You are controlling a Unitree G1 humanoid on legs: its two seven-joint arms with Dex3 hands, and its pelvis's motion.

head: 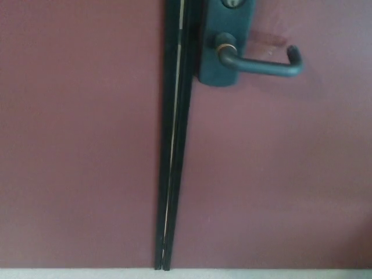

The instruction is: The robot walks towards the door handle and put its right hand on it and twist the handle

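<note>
Neither hand shows, so their state cannot be told; the door handle (261, 61) sits upper right — level, on its dark plate (225, 72), beside the black door seam (174, 145).

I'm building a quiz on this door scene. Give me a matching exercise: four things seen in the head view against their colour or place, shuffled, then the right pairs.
Things:
1. curved dark grey metal lever handle
2. dark grey backplate
3. black vertical seam between the door panels
4. pale floor strip

Descriptions:
A. along the bottom edge
B. runs top to bottom, left of the handle
C. points right, tip bent
D. flat, behind the lever's pivot

Pairs: 1-C, 2-D, 3-B, 4-A
</note>
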